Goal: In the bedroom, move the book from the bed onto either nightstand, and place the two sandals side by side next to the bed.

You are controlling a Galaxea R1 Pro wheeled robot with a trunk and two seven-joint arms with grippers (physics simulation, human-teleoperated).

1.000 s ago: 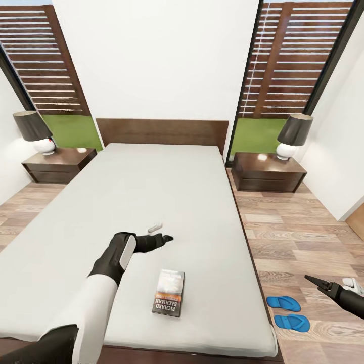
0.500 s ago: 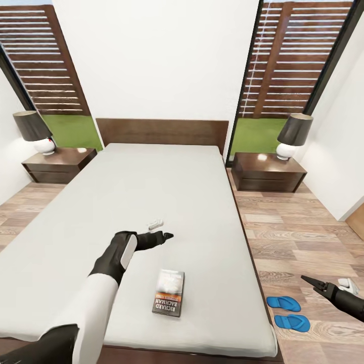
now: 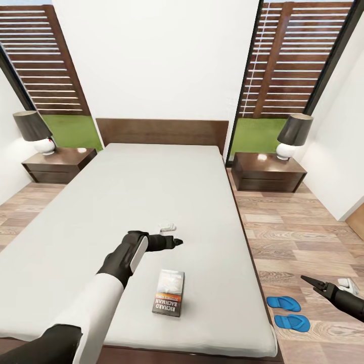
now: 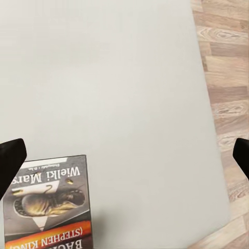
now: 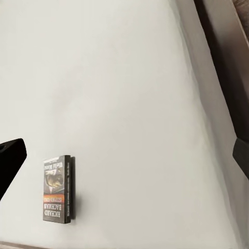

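Your book (image 3: 169, 292) lies flat on the grey mattress near the foot of the bed (image 3: 151, 192), cover up, clear of everything else. It looks like a thick, block-like book: stiff enough across the cover to hold its shape, but lying flush on a soft surface, so there is little edge to get under. Expect the mattress to give when you press down, which should help a finger slip beneath one long side. Judging from how it sits, your best hold is across the narrow width, pinching the two long edges near the middle, or clamping cover and back at the spine side; a glossy cover may slide, so close firmly.

Your left gripper (image 3: 172, 241) hangs over the mattress just beyond the book's far end, arm reaching forward and its fingers pointing toward the bed's right side. The left wrist view shows the two fingertips (image 4: 11, 162) spread wide, with the book between them and low in its field.

Your right gripper (image 3: 311, 282) is out over the floor beside the bed, near the sandals (image 3: 287, 312), which lie close together beside the bed frame. Its fingers also stand wide apart in the right wrist view, holding nothing. Either nightstand (image 3: 268, 172) at the headboard is well away from the book.
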